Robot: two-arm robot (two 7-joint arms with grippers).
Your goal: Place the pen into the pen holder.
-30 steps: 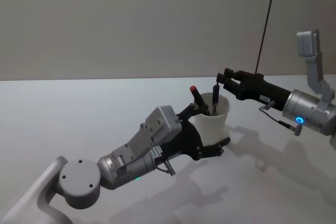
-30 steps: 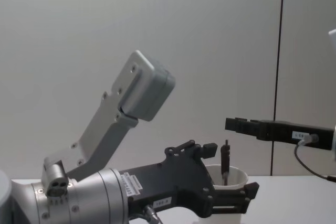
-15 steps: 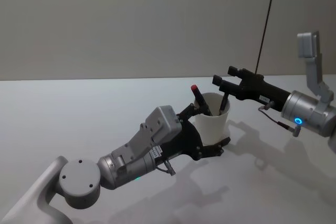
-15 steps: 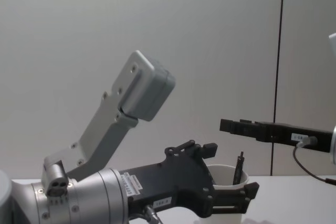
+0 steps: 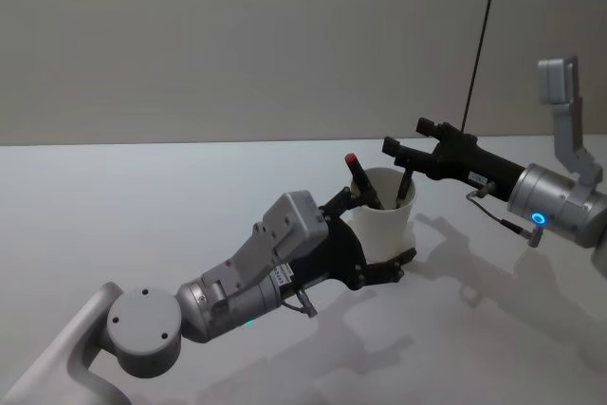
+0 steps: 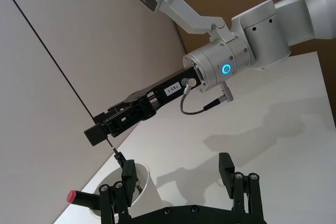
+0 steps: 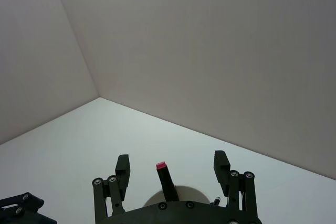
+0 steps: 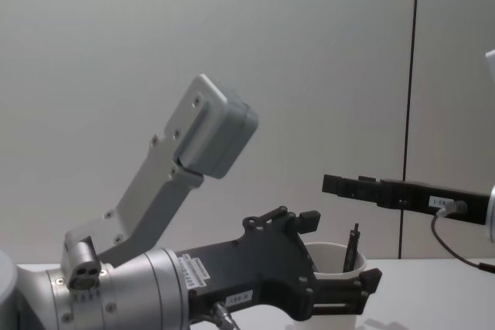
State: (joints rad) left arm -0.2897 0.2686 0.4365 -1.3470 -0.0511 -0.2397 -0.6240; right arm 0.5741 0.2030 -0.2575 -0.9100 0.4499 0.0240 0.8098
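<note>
The pen holder (image 5: 384, 220), a white paper cup, stands on the table. A thin dark pen (image 5: 406, 182) leans inside it against the rim, also seen in the chest view (image 8: 353, 246). A red-capped marker (image 5: 355, 171) stands in it too. My right gripper (image 5: 406, 137) hovers open just above the pen's top and holds nothing. My left gripper (image 5: 379, 227) is open low at the cup, one finger on each side. In the left wrist view the cup (image 6: 142, 182) sits close by one finger (image 6: 126, 174).
A grey-white table (image 5: 142, 206) stretches out to the left and in front of the cup. A plain wall stands behind it, with a thin dark seam running down it at the right. My right arm's forearm (image 5: 560, 201) reaches in from the right.
My right gripper opened and let go of the dark pen, which dropped into the cup and now leans on its rim. The left arm has not moved.
</note>
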